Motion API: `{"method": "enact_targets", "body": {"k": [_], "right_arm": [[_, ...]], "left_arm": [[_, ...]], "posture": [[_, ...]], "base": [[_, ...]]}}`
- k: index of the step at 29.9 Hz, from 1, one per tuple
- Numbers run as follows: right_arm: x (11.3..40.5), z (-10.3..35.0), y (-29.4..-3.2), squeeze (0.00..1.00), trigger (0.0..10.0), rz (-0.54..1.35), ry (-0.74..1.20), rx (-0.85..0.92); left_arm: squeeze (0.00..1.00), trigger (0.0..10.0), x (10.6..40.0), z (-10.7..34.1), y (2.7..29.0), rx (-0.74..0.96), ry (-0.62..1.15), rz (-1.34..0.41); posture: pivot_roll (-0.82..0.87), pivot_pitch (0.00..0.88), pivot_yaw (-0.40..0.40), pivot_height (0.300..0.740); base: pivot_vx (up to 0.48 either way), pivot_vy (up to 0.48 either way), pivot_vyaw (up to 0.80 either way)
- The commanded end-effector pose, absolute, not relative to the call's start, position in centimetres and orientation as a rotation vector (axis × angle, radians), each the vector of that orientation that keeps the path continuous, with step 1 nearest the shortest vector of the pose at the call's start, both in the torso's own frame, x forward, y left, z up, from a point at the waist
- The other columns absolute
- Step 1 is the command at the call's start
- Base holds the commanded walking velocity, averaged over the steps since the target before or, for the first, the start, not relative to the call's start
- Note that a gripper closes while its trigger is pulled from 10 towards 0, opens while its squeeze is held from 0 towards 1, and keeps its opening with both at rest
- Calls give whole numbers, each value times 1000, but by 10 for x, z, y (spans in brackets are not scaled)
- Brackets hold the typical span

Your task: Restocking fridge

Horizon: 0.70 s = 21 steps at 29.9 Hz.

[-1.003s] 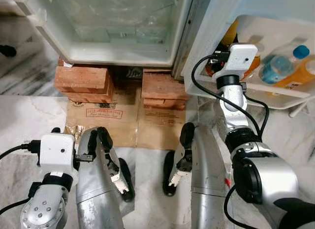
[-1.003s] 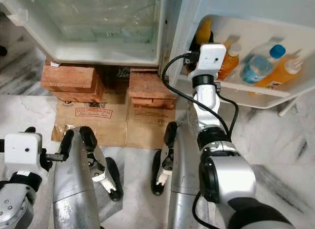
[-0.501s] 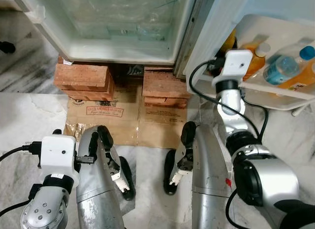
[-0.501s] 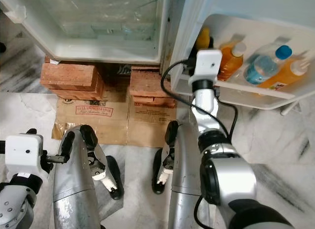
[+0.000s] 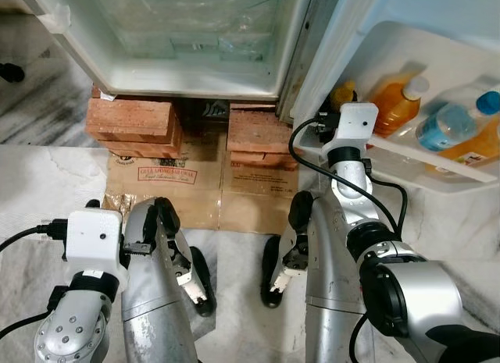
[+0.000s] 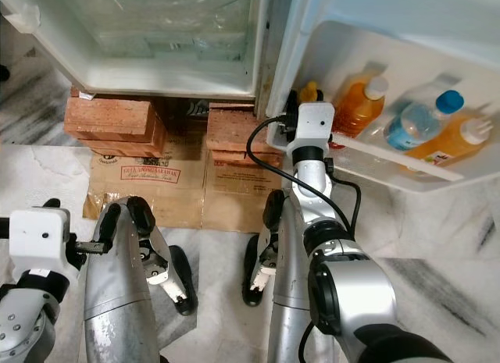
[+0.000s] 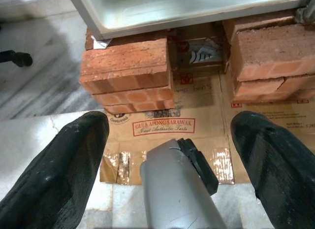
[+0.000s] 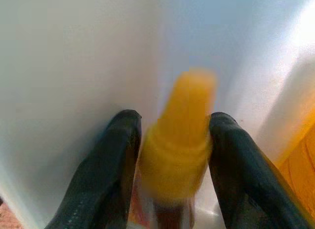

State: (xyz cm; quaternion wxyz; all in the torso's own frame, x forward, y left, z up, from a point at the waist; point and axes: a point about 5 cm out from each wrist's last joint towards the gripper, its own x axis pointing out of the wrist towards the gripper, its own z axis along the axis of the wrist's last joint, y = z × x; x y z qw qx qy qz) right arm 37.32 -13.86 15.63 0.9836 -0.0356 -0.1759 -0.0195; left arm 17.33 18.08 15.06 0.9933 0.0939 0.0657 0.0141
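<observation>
Gripping yellow-capped bottle [image 8: 177,140]: right pincer [image 8: 172,155]; left pincer [image 7: 170,160] released over "GULA APONG SARAWAK" cardboard [image 7: 162,126].

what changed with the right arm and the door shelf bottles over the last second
The right gripper has moved down into the door shelf, its fingers either side of the yellow-capped bottle. The orange bottle, blue-capped bottle and idle left gripper stayed put.
</observation>
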Motion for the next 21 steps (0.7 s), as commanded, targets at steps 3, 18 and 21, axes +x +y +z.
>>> {"method": "enact_targets", "body": {"k": [3,18,21], "right_arm": [[368,136,-143,1000,10000,-54,-262,-70],[376,165,-143,1000,10000,16,-373,-41],[378,170,-146,1000,10000,57,-383,-16]], "left_arm": [[0,10000,170,144,182,187,172,34],[0,10000,178,141,182,183,165,37],[0,10000,184,139,181,177,156,37]], "posture": [[326,480,-11,463],[276,449,-27,463],[256,431,-38,463]], "base": [[0,0,0],[0,0,0],[0,0,0]]}}
